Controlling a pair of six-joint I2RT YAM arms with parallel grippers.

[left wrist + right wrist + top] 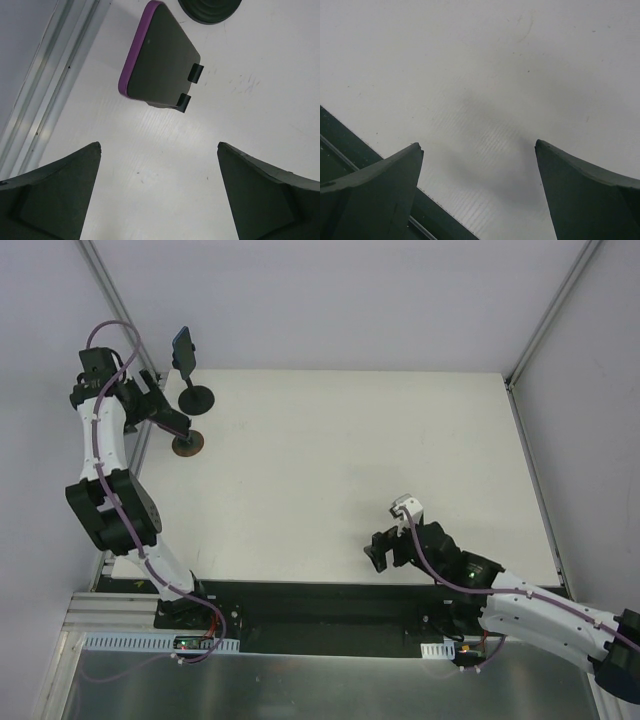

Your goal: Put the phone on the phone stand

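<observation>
The phone (pixel 183 348), dark with a bluish edge, sits upright on the head of the all-black phone stand (pixel 196 398) at the table's far left corner. The stand's disc base also shows at the top of the left wrist view (pixel 210 9). My left gripper (pixel 153 418) (pixel 158 146) is open and empty, just in front of that stand. My right gripper (pixel 385 552) (pixel 478 144) is open and empty, low over the table near its front edge.
A second black phone with a purple-pink rim (pixel 160 55) leans on a stand with two black hooks (pixel 196 74), just ahead of my left fingers. Its brown base (pixel 188 444) shows under the left gripper. The frame rail (pixel 45 100) runs along the left edge.
</observation>
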